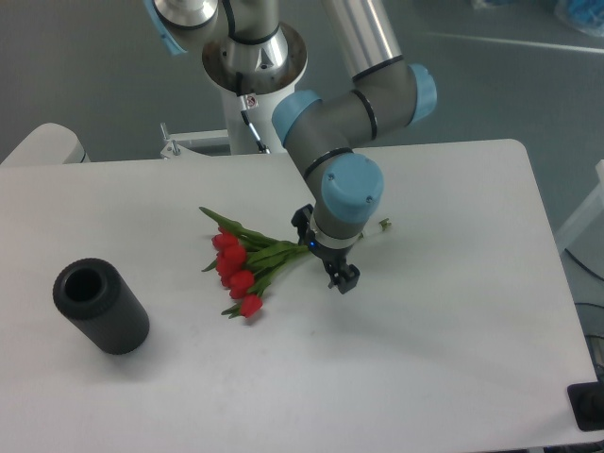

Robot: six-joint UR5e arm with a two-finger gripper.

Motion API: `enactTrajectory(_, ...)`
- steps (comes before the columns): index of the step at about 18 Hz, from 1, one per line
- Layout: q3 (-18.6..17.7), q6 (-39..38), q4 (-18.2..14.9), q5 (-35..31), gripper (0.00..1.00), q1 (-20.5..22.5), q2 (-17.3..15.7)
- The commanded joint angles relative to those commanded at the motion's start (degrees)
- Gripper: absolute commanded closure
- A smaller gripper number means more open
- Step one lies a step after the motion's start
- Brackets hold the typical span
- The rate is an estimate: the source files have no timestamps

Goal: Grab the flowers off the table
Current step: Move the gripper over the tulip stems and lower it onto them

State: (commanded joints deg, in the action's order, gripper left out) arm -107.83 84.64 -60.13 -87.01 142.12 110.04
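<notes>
Flowers (243, 267) lie mid-surface (453, 359), heads toward 8 o'clock, stems running under the end effector (342, 279) poised at their tied end. Probably light, limp and crushable, best pinched at the bundled stems; finger spacing cannot be told.

Single fixed camera, high, facing arm base, angled down over table (453, 359); mid-range view.

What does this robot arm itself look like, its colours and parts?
The arm is a shiny silver tube joined to dark grey rounded joints with light blue end caps. A small black gripper ends it, with a tiny blue light just above. Its white base post carries a thin cable.
</notes>
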Motion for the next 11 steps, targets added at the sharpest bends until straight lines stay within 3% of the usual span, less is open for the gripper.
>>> enactTrajectory(6, -5.02, 0.0, 4.57, 0.0, 0.0, -0.96, -0.88)
enactTrajectory(11, -6.43, -0.7, 5.11, 0.09, 0.0, -2.1, -1.14)
